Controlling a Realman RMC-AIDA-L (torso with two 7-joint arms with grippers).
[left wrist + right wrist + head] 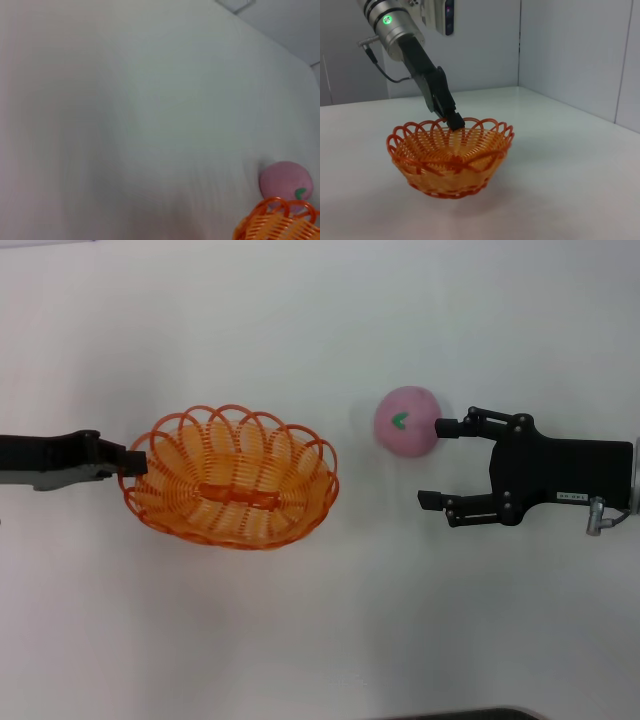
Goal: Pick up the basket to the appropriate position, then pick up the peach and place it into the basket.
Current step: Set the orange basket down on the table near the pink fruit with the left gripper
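The orange openwork basket (230, 478) sits left of the middle of the white table. My left gripper (133, 462) comes in from the left and is shut on the basket's left rim; the right wrist view shows its tip (455, 122) clamped on the looped rim of the basket (451, 162). The pink peach (406, 421) with a green leaf mark lies to the right of the basket. My right gripper (434, 462) is open just right of the peach, its far finger touching the peach's side. The left wrist view shows the peach (286, 181) beyond the basket's rim (277, 222).
The white table (320, 640) carries nothing else. A grey wall (570, 45) stands behind it in the right wrist view. A dark edge (470, 714) shows at the table's near side.
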